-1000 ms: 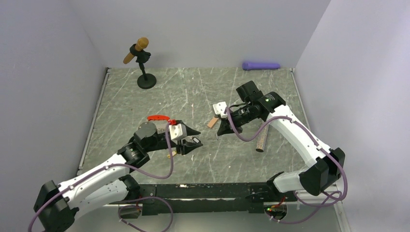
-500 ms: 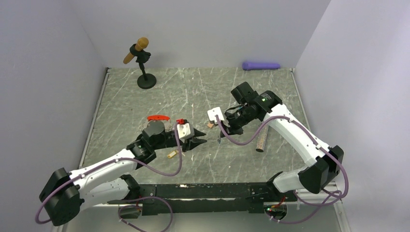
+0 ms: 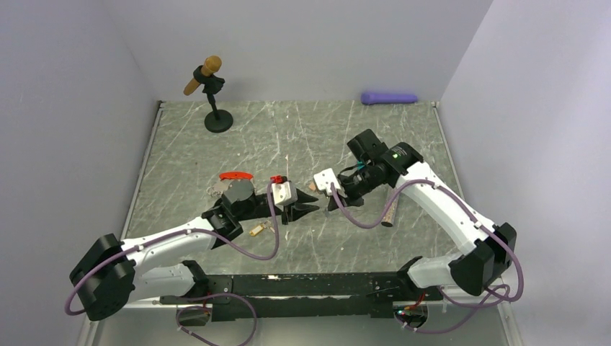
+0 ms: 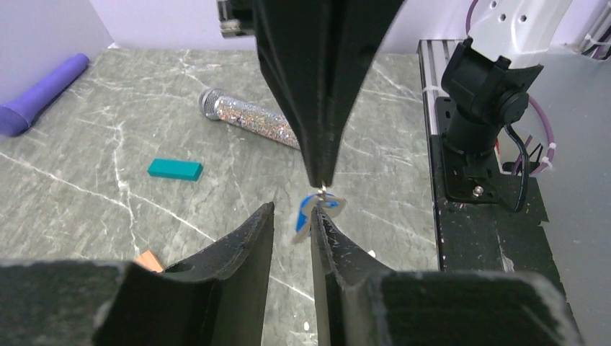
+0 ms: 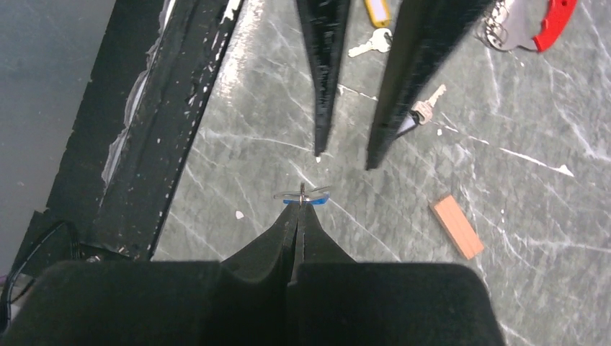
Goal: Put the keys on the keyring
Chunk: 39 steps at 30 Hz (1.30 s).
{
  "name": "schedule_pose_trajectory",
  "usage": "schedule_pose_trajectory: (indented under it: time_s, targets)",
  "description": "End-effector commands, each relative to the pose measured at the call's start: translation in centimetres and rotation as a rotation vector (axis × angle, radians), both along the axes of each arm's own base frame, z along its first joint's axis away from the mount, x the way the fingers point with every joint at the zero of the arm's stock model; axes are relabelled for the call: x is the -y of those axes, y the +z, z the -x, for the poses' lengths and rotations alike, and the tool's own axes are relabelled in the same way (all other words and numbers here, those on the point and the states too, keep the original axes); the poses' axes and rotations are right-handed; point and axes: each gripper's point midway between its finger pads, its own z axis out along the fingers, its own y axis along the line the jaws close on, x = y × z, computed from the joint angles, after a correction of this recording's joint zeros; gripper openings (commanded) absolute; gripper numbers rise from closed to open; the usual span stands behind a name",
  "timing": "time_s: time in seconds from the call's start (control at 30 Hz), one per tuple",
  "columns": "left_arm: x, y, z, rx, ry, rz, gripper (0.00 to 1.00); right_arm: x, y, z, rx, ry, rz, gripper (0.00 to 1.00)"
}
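Yellow-tagged key: a small silver metal key with a yellow plastic tag [image 3: 258, 231] lies flat on the grey veined tabletop [image 3: 180, 151], behind the left fingertips on the near side of that wrist.
Left fingers: the black tapered left fingers [image 4: 261, 229] are parted by a modest gap and hold nothing. They point tip to tip at the right fingers.
Right fingers: the black right fingers [image 5: 298, 216] are pressed fully together. They pinch a small silver key with a blue plastic tag [image 5: 302, 196] by its thin wire loop, lifted off the tabletop.
Held key's place: just ahead of the left fingertips, closer to one of them than to the gap. In the left wrist view it overlaps that fingertip, and whether it touches cannot be told.
Dark-tagged key: a small silver key with a dark tag [image 5: 430, 101] lies under the left fingers, its tag partly hidden by one of them.
Sparkly microphone: a silver glitter-covered microphone [image 3: 390, 209] lies behind the right fingers, beside that forearm.
Teal block: a flat teal oblong block [image 4: 175, 169] lies beyond the right fingers, off to one side, near the microphone's head.
Tan block: a small tan oblong block [image 3: 311, 186] lies just on the far side of where the two sets of fingertips meet.
Keyring: a curved red plastic clip with a bunched silver chain [image 3: 236, 175] lies on the far side of the left wrist, well behind the left fingertips and well apart from the held key.
Back edge: a purple plastic cylinder [image 3: 389, 97] and a wood-coloured microphone in a black stand [image 3: 209, 86], both well apart from all the fingers.
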Motion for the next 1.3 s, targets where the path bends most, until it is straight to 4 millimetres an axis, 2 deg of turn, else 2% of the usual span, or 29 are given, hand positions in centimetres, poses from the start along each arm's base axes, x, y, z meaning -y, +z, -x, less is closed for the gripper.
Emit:
schedule_pose_trajectory:
  time_s: [0.0,0.17,0.33,0.4,0.57,0.7,0.87,1.0,1.27]
  targets:
    - [0.1,3.1,0.9,0.061,-0.034,0.086,0.31,-0.4,0.3,1.2,0.098,0.167,-0.093,0.00]
    - [-1.5,2.0,1.3,0.086,-0.008,0.016,0.31,-0.7,-0.4,0.2,0.162,0.271,-0.079,0.00]
    - [-3.4,0.7,0.9,0.145,0.057,-0.092,0.32,-0.6,0.2,-0.2,0.138,0.355,-0.024,0.00]
    - [-4.1,0.8,0.7,0.177,0.083,-0.101,0.32,-0.4,1.1,-0.1,0.141,0.385,-0.002,0.00]
    - [-5.2,0.7,0.8,0.235,0.124,-0.064,0.32,-0.9,2.8,-1.7,0.254,0.408,0.013,0.00]
    - [-5.4,0.6,0.8,0.237,0.134,-0.053,0.32,-1.2,3.4,-1.7,0.320,0.431,-0.011,0.00]
    - [-5.3,1.0,0.9,0.239,0.133,-0.021,0.31,-2.3,3.6,-1.9,0.578,0.451,-0.054,0.00]
    - [-5.2,1.3,1.1,0.225,0.132,0.016,0.30,-3.1,3.2,-0.8,0.733,0.473,-0.096,0.00]
    - [-4.3,2.5,2.1,0.186,0.066,0.083,0.25,-3.7,2.8,-0.8,0.746,0.417,-0.105,0.00]
